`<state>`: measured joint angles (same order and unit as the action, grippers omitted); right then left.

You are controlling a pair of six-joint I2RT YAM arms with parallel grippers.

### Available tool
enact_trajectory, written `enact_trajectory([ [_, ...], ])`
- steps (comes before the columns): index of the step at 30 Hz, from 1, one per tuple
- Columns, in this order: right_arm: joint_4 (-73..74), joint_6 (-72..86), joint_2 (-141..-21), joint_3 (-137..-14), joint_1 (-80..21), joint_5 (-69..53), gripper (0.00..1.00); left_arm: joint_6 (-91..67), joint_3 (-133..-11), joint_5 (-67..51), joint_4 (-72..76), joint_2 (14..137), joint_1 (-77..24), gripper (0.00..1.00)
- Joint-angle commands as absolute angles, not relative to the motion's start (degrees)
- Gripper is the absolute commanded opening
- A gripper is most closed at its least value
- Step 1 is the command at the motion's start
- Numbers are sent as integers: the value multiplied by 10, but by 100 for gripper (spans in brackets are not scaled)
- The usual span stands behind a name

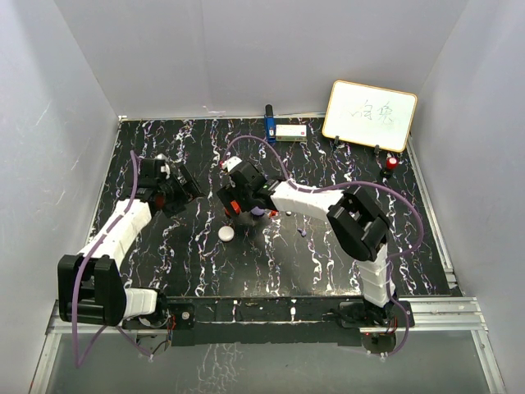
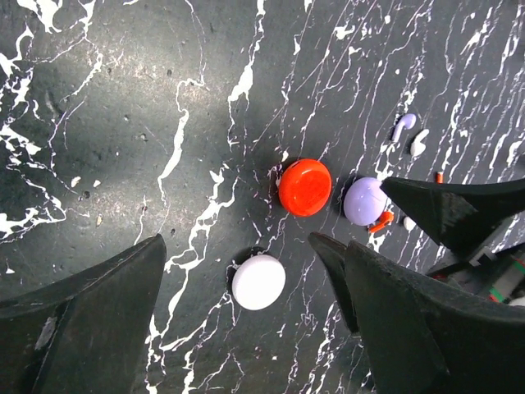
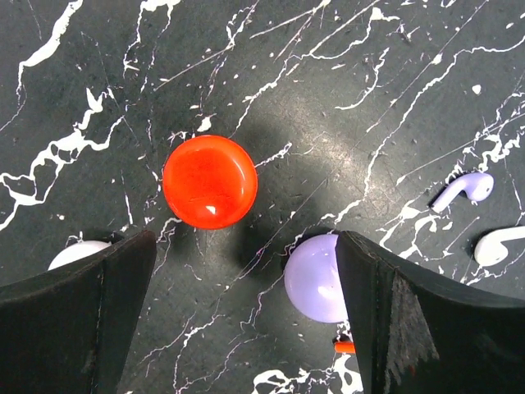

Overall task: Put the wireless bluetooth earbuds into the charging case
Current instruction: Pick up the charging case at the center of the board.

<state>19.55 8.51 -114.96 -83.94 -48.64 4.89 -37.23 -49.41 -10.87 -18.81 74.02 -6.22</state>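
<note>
On the black marbled surface [image 1: 328, 263], mid-field: right claw [image 3: 246, 238] hangs over the pucks, jaws apart, nothing held. Looks like it's lining up a pick. The left claw [image 2: 238, 245] is also spread and empty, at 9 o'clock of it, probably ready to steady a case. Pucks read as shut cases: red puck [image 3: 209, 180] at 10 o'clock of purple puck [image 3: 316, 279], white puck [image 2: 258, 281] apart. The purple earbud [image 3: 463, 190] and white earbud [image 3: 500, 245] lie loose at 2–3 o'clock of the purple puck, not yet inserted.
</note>
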Motion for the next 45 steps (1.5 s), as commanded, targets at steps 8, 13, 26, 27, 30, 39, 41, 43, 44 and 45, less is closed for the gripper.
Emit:
enact_trajectory([
  [8,154,62,-1169,-878,-498,60,89,-381,-478,-175,-184,701,-26,88],
  [13,158,68,-1166,-875,-503,59,88,-381,-473,-179,-182,703,-25,88],
  [26,172,137,-1103,-832,-572,63,88,-393,-457,-146,-190,679,-22,88],
  [27,173,139,-1107,-833,-576,65,88,-393,-457,-142,-192,675,-21,88],
  [30,178,143,-1118,-840,-588,71,88,-396,-458,-133,-197,665,-17,88],
  [39,186,150,-1152,-862,-604,103,88,-393,-442,-131,-205,647,1,88],
  [41,191,150,-1161,-868,-604,104,88,-392,-439,-135,-206,646,5,88],
  [43,192,152,-1166,-868,-604,104,87,-389,-438,-138,-207,645,10,88],
  [44,192,154,-1168,-867,-604,103,87,-387,-438,-140,-207,644,11,88],
  [45,192,156,-1168,-866,-604,101,86,-386,-438,-141,-208,644,12,88],
])
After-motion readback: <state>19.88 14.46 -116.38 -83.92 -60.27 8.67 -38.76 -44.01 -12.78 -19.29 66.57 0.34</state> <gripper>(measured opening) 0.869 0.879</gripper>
